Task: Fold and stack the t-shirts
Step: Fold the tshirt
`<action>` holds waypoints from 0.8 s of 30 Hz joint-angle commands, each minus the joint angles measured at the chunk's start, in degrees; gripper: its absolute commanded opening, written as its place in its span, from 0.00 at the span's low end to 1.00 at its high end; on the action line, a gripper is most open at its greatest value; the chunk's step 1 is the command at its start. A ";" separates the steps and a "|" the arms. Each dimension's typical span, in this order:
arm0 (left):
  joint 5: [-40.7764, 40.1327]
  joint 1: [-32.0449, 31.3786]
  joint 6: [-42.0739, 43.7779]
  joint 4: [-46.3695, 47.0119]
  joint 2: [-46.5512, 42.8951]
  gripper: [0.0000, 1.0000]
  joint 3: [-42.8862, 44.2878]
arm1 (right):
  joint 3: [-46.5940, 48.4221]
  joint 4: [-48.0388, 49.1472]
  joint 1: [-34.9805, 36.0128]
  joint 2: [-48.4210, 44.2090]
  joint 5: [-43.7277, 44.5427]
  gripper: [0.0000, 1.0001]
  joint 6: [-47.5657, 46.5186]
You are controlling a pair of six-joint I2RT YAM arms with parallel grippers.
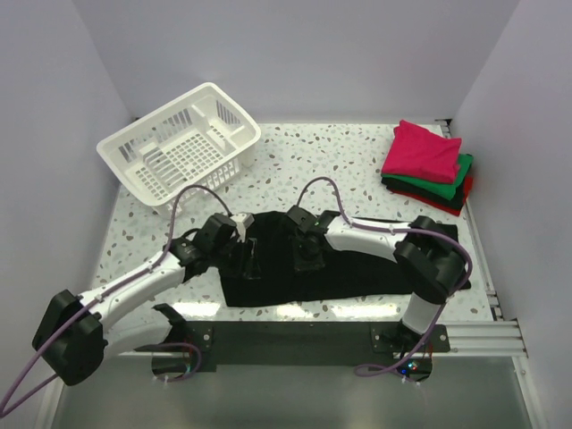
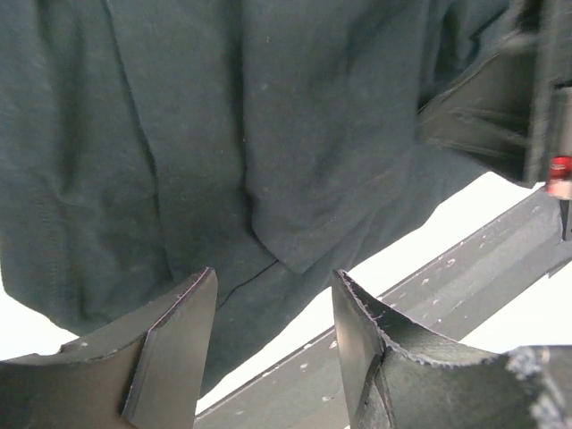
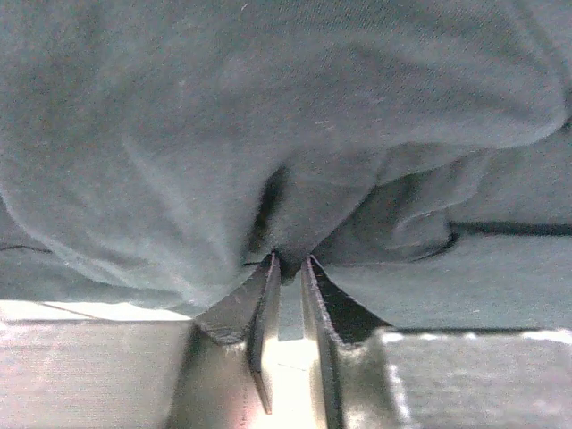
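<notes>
A large black t-shirt (image 1: 366, 268) lies spread near the table's front edge. My left gripper (image 1: 245, 256) hovers over its left part, and in the left wrist view the gripper (image 2: 274, 279) stands open above the shirt's hem (image 2: 223, 134) with nothing between its fingers. My right gripper (image 1: 309, 259) is down on the middle of the shirt. In the right wrist view this gripper (image 3: 288, 262) is pinched on a raised fold of the black cloth (image 3: 223, 134). Folded t-shirts are stacked at the back right, magenta-pink (image 1: 420, 150) on top, then green (image 1: 454, 177), black and red.
A white slatted basket (image 1: 179, 143) stands tilted at the back left. A dark metal rail (image 1: 295, 340) runs along the near table edge, just beyond the shirt's hem. The right arm's body (image 2: 500, 107) shows at the upper right of the left wrist view.
</notes>
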 commanded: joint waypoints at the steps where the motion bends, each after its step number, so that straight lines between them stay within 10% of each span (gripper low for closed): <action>1: 1.35 -1.70 -3.21 3.34 2.90 0.58 1.26 | 1.57 -2.03 -1.58 -2.53 1.34 0.15 -3.30; 5: 2.67 -4.16 -6.20 5.36 5.18 0.57 0.91 | 0.87 -5.10 -3.51 -6.57 1.43 0.00 -4.36; 24: -4.88 -16.64 -19.73 5.10 21.36 0.50 7.41 | -4.40 -6.25 -8.79 -11.76 -4.63 0.00 -12.09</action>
